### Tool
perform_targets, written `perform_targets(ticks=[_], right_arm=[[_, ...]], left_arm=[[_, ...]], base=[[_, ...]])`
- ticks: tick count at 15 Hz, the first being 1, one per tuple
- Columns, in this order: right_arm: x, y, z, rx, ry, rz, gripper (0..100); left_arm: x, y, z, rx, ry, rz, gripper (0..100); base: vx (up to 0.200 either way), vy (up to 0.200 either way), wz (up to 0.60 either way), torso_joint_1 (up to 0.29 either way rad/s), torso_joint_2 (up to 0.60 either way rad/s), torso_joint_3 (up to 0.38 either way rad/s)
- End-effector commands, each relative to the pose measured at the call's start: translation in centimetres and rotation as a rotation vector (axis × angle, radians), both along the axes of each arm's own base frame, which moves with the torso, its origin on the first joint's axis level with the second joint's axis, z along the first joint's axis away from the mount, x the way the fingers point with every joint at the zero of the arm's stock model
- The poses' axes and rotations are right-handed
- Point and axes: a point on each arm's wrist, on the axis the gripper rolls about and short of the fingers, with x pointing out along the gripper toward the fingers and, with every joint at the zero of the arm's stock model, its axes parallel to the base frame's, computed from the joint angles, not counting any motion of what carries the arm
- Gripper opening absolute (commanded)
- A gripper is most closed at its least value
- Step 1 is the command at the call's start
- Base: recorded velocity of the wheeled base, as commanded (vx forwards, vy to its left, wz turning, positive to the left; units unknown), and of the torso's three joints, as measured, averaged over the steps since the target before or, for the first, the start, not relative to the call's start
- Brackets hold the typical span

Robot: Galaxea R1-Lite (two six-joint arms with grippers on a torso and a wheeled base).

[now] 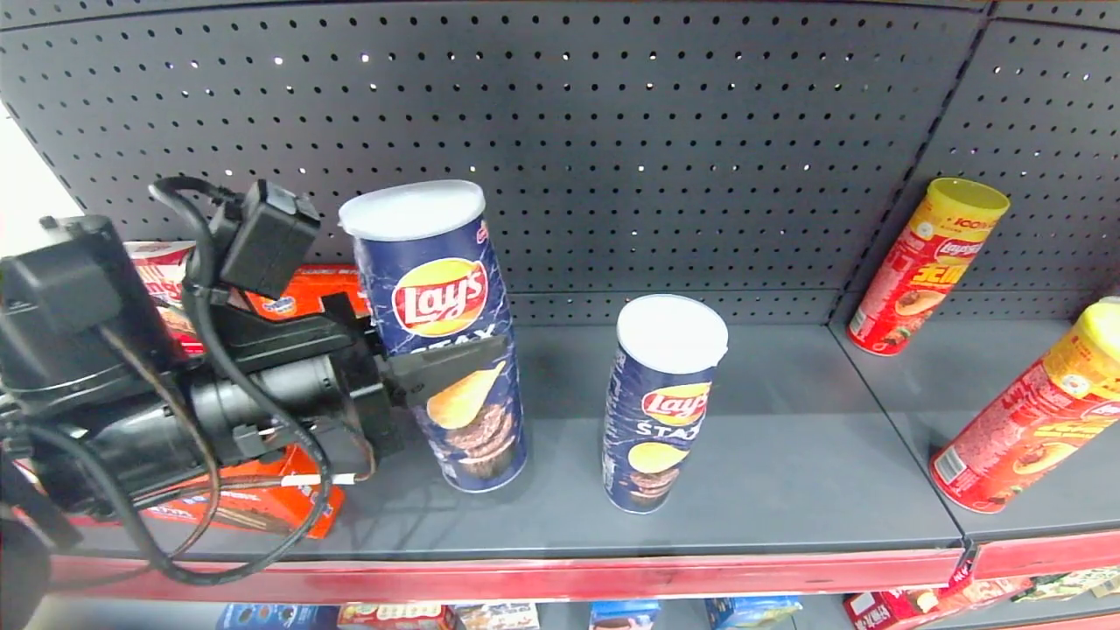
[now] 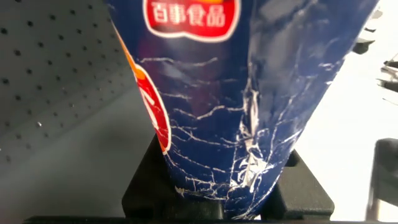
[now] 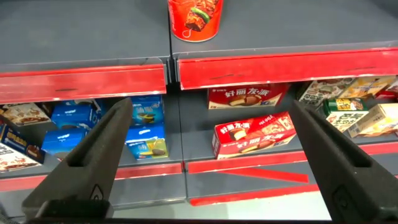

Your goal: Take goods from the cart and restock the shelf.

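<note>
My left arm lies level across the left end of the shelf (image 1: 787, 472). My left pincer (image 1: 444, 367) is pinching a blue can (image 1: 433, 280) round its middle, with one dark finger crossing the front. The can leans slightly, white lid up and base down at the shelf deck; I cannot tell whether it rests there. Its label carries a round red-and-yellow logo above a picture of stacked crisps, and from my left wrist the wrapper shows white marbling. A second blue can (image 1: 661, 411) stands free near it, to its right. A red can (image 1: 927, 267) with a yellow lid leans in the next bay, and a nearer red can (image 1: 1024, 429) is cut off at the edge. Orange boxes (image 1: 262, 507) are half hidden behind my arm. My right pincer (image 3: 211, 106) is spread wide with nothing between its fingers, facing lower tiers that hold blue boxes (image 3: 143, 121) and a red box (image 3: 255, 134).
</note>
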Motion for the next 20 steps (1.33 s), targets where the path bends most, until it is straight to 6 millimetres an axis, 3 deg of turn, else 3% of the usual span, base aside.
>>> perform_targets(ticks=[1,6,10,12,15,20], right_arm=[[0.0,0.0,0.0,0.000,0.005,0.001,100],[0.0,0.0,0.0,0.000,0.005,0.001,100],[0.0,0.0,0.0,0.000,0.005,0.001,100],[0.0,0.0,0.0,0.000,0.007,0.001,100],[0.0,0.0,0.0,0.000,0.005,0.001,100],[0.0,0.0,0.0,0.000,0.005,0.001,100]], left_arm=[[3.3,-1.2,-1.4,0.007,0.029,0.013,0],[5.6,-1.6,-1.6,0.036,-0.030,0.022,0],[8.5,-2.7,-3.1,0.117,-0.108,0.019,0],[11.0,-3.8,-2.9,0.099,-0.132,0.032,0],[13.2,-4.7,-1.8,0.072,-0.185,0.033,0],[14.4,-6.0,-1.8,0.035,-0.169,-0.003,0]], base=[[0.000,0.000,0.00,0.000,0.00,0.000],[0.000,0.000,0.00,0.000,0.00,0.000],[0.000,0.000,0.00,0.000,0.00,0.000],[0.000,0.000,0.00,0.000,0.00,0.000],[0.000,0.000,0.00,0.000,0.00,0.000],[0.000,0.000,0.00,0.000,0.00,0.000]])
